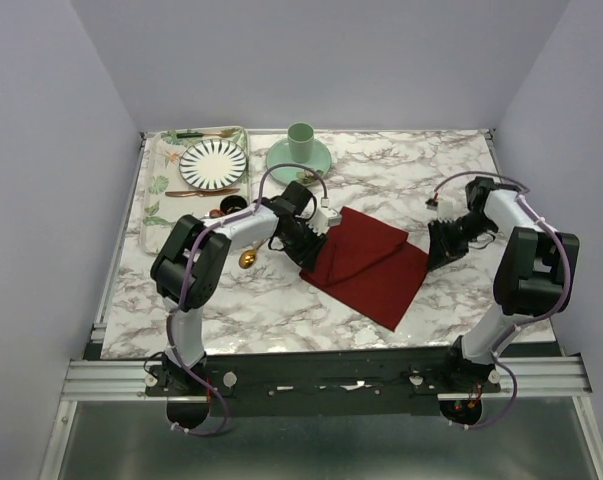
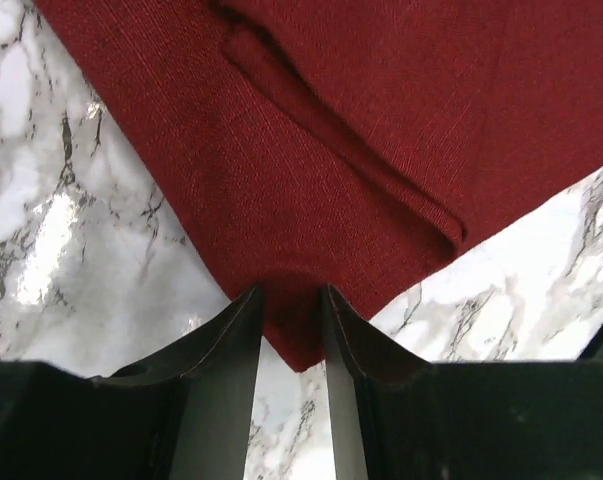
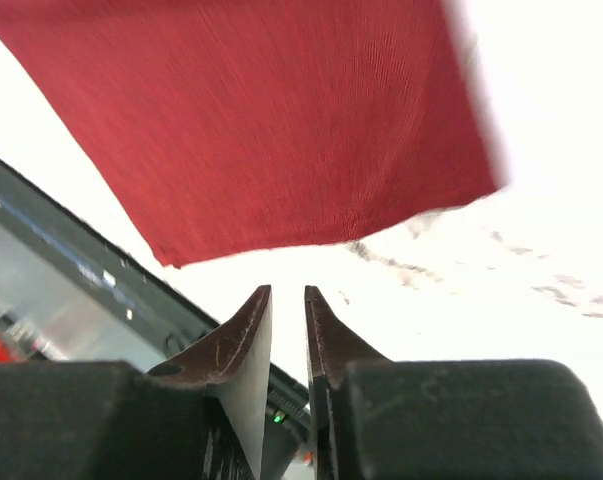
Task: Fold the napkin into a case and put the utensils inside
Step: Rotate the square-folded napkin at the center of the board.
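The dark red napkin (image 1: 366, 262) lies near the middle of the marble table (image 1: 401, 180), turned like a diamond, with 1 layer folded over another. In the left wrist view a raised fold runs diagonally across it.

The left pincer (image 2: 291, 295) is down at the napkin's left corner. Its 2 fingers (image 2: 243, 335) stand a narrow gap apart, and the tip of the cloth corner (image 2: 296, 350) lies in that gap, with bare table showing just past it. The cloth also runs out from behind both fingers. I cannot tell whether they are pinching it or only resting over it.

The right pincer (image 3: 286, 292) is off the napkin's right side, pointing at the cloth (image 3: 281, 120). Its jaws are parted by only a thin slit and nothing sits between them. The nearest cloth edge lies ahead of the tips, apart from them, with a strip of table between. From above, this pincer (image 1: 442, 250) sits just beside the napkin's right corner.

A small gold spoon (image 1: 248, 259) lies on the table beside the left arm, to the left of the napkin and apart from it. The knife is not clear in any view.

At the rear left a leaf-patterned tray (image 1: 159, 185) carries a striped plate (image 1: 213, 163). A green cup (image 1: 300, 142) stands on a green saucer (image 1: 281, 160) just beside the tray.
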Available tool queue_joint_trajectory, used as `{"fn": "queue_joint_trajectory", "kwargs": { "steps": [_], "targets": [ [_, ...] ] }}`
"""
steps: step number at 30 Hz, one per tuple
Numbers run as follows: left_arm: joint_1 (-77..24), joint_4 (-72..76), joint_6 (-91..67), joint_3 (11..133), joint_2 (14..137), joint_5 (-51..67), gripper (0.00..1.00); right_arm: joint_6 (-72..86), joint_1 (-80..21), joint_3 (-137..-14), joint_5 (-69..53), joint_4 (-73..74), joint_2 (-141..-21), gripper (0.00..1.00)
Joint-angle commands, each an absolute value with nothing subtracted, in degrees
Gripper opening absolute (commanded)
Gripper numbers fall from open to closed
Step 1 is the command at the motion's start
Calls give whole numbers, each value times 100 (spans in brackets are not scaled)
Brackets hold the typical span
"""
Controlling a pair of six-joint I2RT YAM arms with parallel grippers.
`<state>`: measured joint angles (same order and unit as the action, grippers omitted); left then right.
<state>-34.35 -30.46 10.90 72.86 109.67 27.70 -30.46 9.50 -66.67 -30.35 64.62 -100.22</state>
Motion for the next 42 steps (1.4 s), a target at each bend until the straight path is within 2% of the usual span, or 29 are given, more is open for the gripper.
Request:
{"fn": "queue_joint_trajectory", "kwargs": {
  "steps": [1, 3, 11, 14, 15, 18, 23, 27, 33, 42],
  "targets": [
    [-3331, -3252, 1151, 7541, 11355, 2066, 39, -2945, 984, -7495, -3402, 6706, -9835, 28],
    [-3191, -3348, 1273, 7567, 11417, 1934, 36, -2883, 984, -7663, -3253, 6610, -9940, 29],
    [-2927, -3674, 2653, 8155, 11698, 1082, 34, -2497, 967, -8094, -3181, 6223, -10774, 42],
    [-2778, -3639, 3066, 8340, 11620, 1352, 43, -2374, 906, -8025, -3313, 6074, -10924, 43],
    [-2751, -3630, 3111, 8428, 11497, 1632, 51, -2338, 836, -7946, -3340, 6021, -10968, 43],
    [-2681, -3508, 3173, 8473, 11164, 2133, 60, -2285, 660, -7788, -3419, 5898, -10978, 43],
    [-2654, -3243, 2875, 8280, 10627, 2671, 62, -2206, 519, -7743, -3682, 5836, -10811, 43],
    [-2663, -3085, 2392, 7903, 10266, 3233, 60, -2110, 248, -7656, -4349, 5967, -10425, 42],
    [-2777, -3050, 1302, 7472, 10414, 4244, 50, -1767, -438, -7190, -4404, 5696, -10388, 40],
    [-3067, -3005, 825, 7233, 10985, 4122, 44, -1670, -466, -7058, -4228, 5581, -11241, 34]
  ]
}}
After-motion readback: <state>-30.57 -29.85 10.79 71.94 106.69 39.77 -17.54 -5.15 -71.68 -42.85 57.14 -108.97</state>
